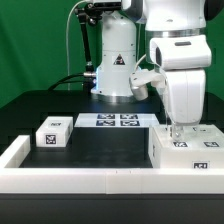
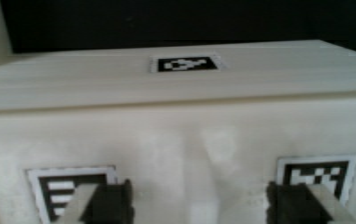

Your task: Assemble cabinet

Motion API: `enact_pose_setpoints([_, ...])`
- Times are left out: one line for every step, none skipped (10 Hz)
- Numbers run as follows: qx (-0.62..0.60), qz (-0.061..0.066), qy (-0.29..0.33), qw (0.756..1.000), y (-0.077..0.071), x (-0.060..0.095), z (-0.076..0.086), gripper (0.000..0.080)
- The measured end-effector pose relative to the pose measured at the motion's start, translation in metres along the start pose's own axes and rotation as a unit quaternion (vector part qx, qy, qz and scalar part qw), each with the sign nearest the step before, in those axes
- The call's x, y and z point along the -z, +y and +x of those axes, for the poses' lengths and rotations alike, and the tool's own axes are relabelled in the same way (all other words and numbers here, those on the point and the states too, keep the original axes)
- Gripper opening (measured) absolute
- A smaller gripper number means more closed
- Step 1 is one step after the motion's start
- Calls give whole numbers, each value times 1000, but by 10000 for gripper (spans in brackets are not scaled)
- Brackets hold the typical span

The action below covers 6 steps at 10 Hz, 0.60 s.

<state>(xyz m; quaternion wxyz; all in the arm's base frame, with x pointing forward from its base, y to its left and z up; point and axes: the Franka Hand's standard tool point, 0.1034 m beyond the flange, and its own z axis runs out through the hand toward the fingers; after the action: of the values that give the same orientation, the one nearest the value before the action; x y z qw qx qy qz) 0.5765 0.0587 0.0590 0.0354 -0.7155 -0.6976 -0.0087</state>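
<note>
Hovering above the cabinet, the gripper shows parted fingers only wrist-side.

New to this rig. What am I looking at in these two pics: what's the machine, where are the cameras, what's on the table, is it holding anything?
The machine is a white robot arm ending in a two-finger gripper. One picture comes from a camera off the arm that sees the whole scene. The other comes from a camera on the wrist, looking past the two dark fingers.

On the black table:
- a large white plastic cabinet box with black-and-white square tags, right under the gripper
- a small white tagged block on the exterior view's left
- a flat white marker board further back
- a long low white rail along the front

The fingers are spread open over the box, and nothing is held.
</note>
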Motion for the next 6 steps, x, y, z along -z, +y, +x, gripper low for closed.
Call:
enact_pose_setpoints([0,0,0,1000,0,0,0,604])
enact_pose_setpoints([0,0,0,1000,0,0,0,604])
enact_pose_setpoints([0,0,0,1000,0,-1,0,752])
enact_pose_setpoints([0,1,0,1000,0,-1,0,785])
enact_pose_setpoints([0,1,0,1000,0,-1,0,797])
enact_pose_setpoints([0,1,0,1000,0,-1,0,797])
